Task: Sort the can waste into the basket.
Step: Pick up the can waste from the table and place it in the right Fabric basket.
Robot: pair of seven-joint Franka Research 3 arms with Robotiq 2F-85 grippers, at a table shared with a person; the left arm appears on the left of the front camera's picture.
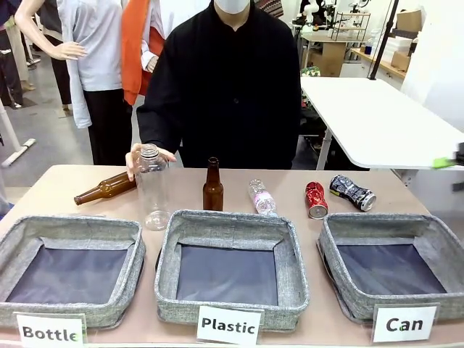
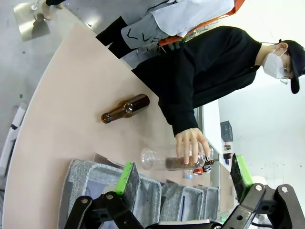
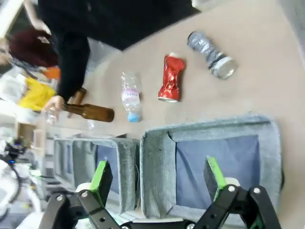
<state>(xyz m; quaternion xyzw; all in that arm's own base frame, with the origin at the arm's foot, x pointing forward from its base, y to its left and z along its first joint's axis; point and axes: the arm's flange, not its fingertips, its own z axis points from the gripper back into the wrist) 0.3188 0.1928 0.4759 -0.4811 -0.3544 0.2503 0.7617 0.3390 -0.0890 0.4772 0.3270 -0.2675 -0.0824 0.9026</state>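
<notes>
Two crushed cans lie on the table behind the basket carded "Can" [image 1: 341,279]: a shiny red can [image 1: 315,199] and, to its right, a dark can with white and red print [image 1: 352,193]. In the right wrist view my right gripper [image 3: 157,174] hangs open above that basket [image 3: 214,125], with the red can [image 3: 170,78] and the dark can [image 3: 211,53] beyond its rim. One green pad [image 1: 444,163] shows at the front view's right edge. My left gripper [image 2: 183,164] is open and holds nothing, high above the table's left side.
Baskets carded "Bottle" [image 1: 130,268] and "Plastic" [image 1: 290,261] stand left of the Can basket. A person's hand [image 1: 138,156] holds an upright clear bottle [image 1: 153,192]. Brown bottles lie [image 1: 105,189] and stand [image 1: 212,185]; a small plastic bottle [image 1: 262,197] lies nearby.
</notes>
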